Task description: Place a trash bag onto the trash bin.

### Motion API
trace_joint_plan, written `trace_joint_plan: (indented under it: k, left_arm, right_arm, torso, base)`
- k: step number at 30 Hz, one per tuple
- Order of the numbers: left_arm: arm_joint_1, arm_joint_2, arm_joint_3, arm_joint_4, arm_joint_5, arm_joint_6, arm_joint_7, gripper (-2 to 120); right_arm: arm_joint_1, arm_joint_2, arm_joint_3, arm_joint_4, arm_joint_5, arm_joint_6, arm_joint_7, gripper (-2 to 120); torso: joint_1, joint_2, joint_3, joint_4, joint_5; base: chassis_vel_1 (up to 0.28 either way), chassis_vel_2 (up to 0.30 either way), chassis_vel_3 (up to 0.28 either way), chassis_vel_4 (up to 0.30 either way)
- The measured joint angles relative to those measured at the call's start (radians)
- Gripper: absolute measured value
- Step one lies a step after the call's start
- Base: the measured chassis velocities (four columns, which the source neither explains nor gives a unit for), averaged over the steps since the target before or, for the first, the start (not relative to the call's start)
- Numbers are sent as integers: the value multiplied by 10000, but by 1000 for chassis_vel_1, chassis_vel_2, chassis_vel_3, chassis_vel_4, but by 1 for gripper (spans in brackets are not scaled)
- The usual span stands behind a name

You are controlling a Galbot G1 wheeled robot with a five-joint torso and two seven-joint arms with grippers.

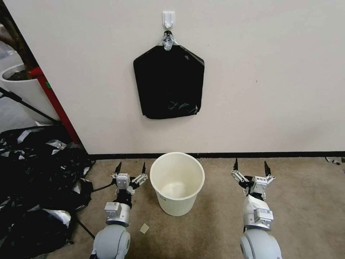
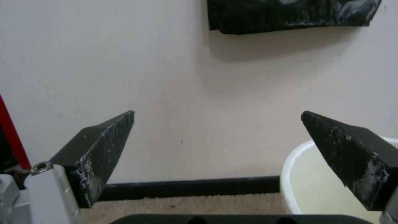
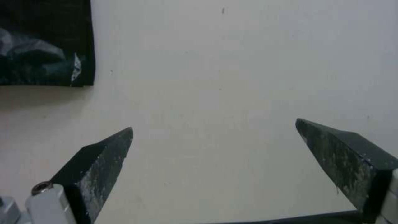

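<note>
The cream-white trash bin stands upright on the carpet by the wall, with nothing inside it. My left gripper hovers just left of its rim, open, holding nothing. In the left wrist view the left gripper faces the wall, with the bin's rim beside one finger. My right gripper stands open a short way right of the bin, and in the right wrist view the right gripper faces bare wall. The trash bag hangs on the wall hook.
A flat five-sided black trash bag with a silver-taped top hangs from a white wall hook above the bin. A big heap of black plastic lies at the left, near a red post and a white planter pot. A paper scrap lies on the carpet.
</note>
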Motion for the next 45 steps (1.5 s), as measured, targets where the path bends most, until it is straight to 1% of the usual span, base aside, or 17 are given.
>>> trace_joint_plan:
  k: [10,12,13,15,17,19,20,21,22,24,26,27,29,30,34,38,45]
  left_arm:
    - [81,-17,-107,-165,220,-69,13,100]
    - [157,59,-232,-424,253,-155,-11,100]
    - [241,133,-307,-598,241,-208,-102,100]
    - [261,149,-322,-628,236,-219,-123,100]
    - [404,241,-402,-783,216,-272,-217,100]
    - [404,241,-402,-783,216,-272,-217,100]
    - [623,321,-498,-919,215,-310,-255,100]
    - [691,330,-540,-954,227,-317,-256,100]
    - [838,335,-614,-1026,266,-324,-259,100]
    - [895,344,-662,-1077,304,-325,-259,100]
    - [1056,435,-965,-1231,465,-314,-258,100]
    - [1056,435,-965,-1231,465,-314,-258,100]
    - [1164,467,-1167,-1329,587,-298,-252,100]
    - [1164,467,-1167,-1329,587,-298,-252,100]
    - [1241,448,-1367,-1370,706,-290,-223,100]
    - [1257,449,-1548,-1348,707,-306,-220,100]
    - [1225,421,-1638,-1240,694,-320,-220,100]
  right_arm:
    - [157,-281,-30,-141,690,339,-1613,100]
    - [803,-598,-243,-659,2316,1098,-3376,100]
    - [1443,-709,-650,-927,3837,1309,-3980,100]
    - [1582,-722,-749,-955,4203,1313,-4026,100]
    - [2346,-768,-1330,-1013,6253,1220,-4164,100]
    - [2346,-768,-1330,-1013,6253,1220,-4164,100]
    - [3490,-723,-2162,-1100,8952,906,-4414,100]
    - [3960,-681,-2430,-1155,9937,757,-4468,100]
    - [5003,-558,-3029,-1460,11620,459,-4496,100]
    - [5512,-498,-3277,-1685,12059,360,-4502,100]
    - [7483,-220,-3899,-3322,12888,2,-4999,100]
    - [7483,-220,-3899,-3322,12888,2,-4999,100]
    - [9179,190,-4137,-4750,13252,-84,-5023,100]
    - [9179,190,-4137,-4750,13252,-84,-5023,100]
    - [11049,721,-4324,-6132,13404,-113,-4757,100]
    - [11786,1011,-4351,-6782,13404,-125,-4721,100]
    - [12079,1072,-4511,-7245,13256,-174,-4778,100]
  torso:
    - [0,0,0,-3,-1]
    - [0,0,0,-4,-1]
    - [0,0,0,-2,1]
    - [-1,0,0,-2,2]
    - [-1,0,0,1,-1]
    - [-1,0,0,1,-1]
    - [-1,0,1,0,1]
    - [-1,0,0,5,-2]
    - [0,0,2,0,-3]
    - [0,0,2,1,-1]
    - [0,-1,2,-1,-1]
    - [0,-1,2,-1,-1]
    - [1,-2,2,-2,-1]
    - [1,-2,2,-2,-1]
    - [1,-2,2,0,-2]
    - [0,-1,0,2,-2]
    - [0,-2,1,-1,-1]
  base:
    - [0,0,0,0]
    - [0,0,0,0]
    - [0,0,0,0]
    - [0,0,0,0]
    - [0,0,0,0]
    - [0,0,0,0]
    - [0,0,0,0]
    - [0,0,0,0]
    - [0,0,0,0]
    - [0,0,0,0]
    - [0,0,0,0]
    - [0,0,0,0]
    - [0,0,0,0]
    - [0,0,0,0]
    - [0,0,0,0]
    - [0,0,0,0]
    - [0,0,0,0]
